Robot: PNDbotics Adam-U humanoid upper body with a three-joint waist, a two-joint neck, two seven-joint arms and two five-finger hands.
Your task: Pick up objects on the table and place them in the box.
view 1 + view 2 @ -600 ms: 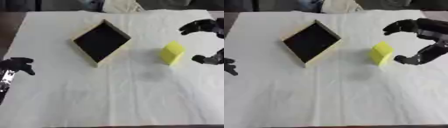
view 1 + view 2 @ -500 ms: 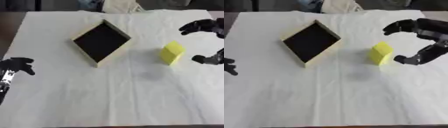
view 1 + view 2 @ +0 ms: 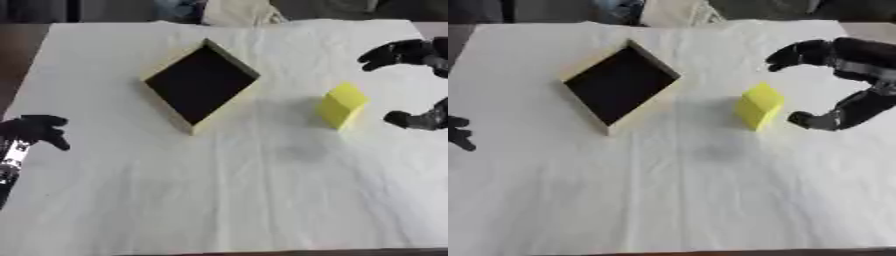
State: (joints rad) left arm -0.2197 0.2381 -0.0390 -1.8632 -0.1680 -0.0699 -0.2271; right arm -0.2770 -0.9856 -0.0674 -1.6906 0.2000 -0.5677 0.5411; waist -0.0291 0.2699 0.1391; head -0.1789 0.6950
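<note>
Just left of the right robot hand (image 3: 846, 80), spread wide and empty, the yellow block (image 3: 757, 106) sits ungrasped on the table (image 3: 710, 200). Box (image 3: 620, 86) further left, looks empty. Nothing placed; grasp pending.

We see our right hand (image 3: 852, 75) as glossy black, with thick rounded fingers and a bulky black wrist. Our left hand (image 3: 35, 130) is black too, above a silver-patterned forearm.
</note>
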